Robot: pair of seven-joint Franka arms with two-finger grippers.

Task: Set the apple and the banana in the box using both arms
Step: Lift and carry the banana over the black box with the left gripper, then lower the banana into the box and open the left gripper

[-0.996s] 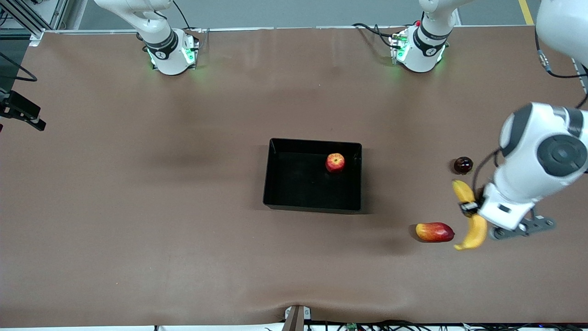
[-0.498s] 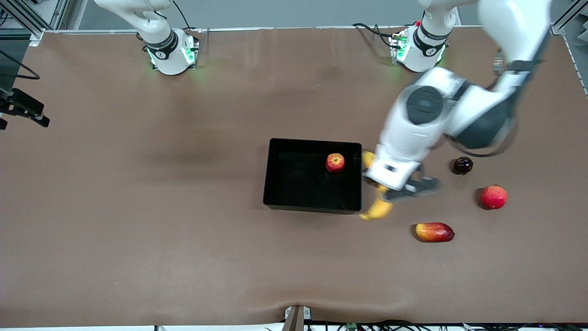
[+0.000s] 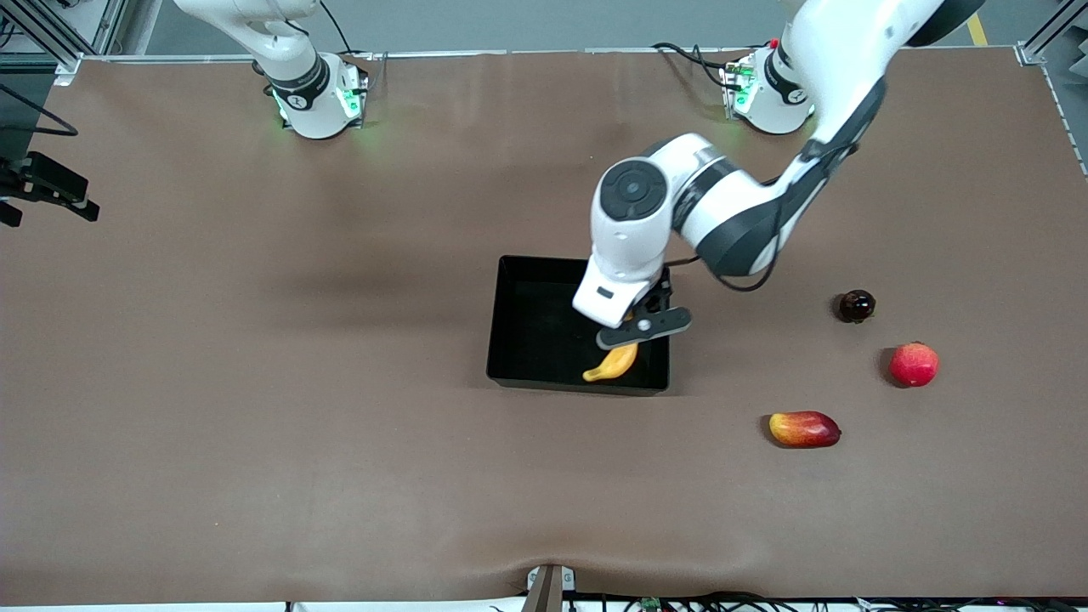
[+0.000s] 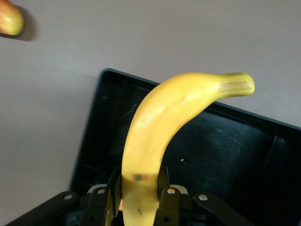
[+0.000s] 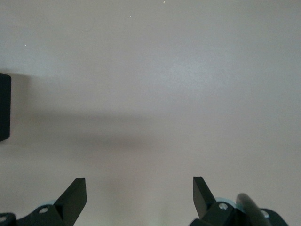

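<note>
My left gripper (image 3: 633, 327) is shut on the yellow banana (image 3: 612, 363) and holds it over the black box (image 3: 498, 314), a little toward the left arm's end. In the left wrist view the fingers (image 4: 101, 202) clamp the banana (image 4: 160, 122) near its middle, with the box floor (image 4: 225, 141) below. The apple is hidden under the left arm's wrist. My right gripper (image 5: 139, 195) is open and empty over bare table, with a corner of the box (image 5: 3, 106) at the picture's edge; it shows at the left edge of the front view.
Toward the left arm's end of the table lie a dark round fruit (image 3: 857, 305), a red-pink round fruit (image 3: 914, 364) and a red-yellow mango-like fruit (image 3: 804, 428). A red-yellow fruit (image 4: 9, 18) shows at the edge of the left wrist view.
My left arm has swung the banana from beside the mango-like fruit, past the box's rim, to over the box. It now covers the apple. The red-pink fruit came into view.
</note>
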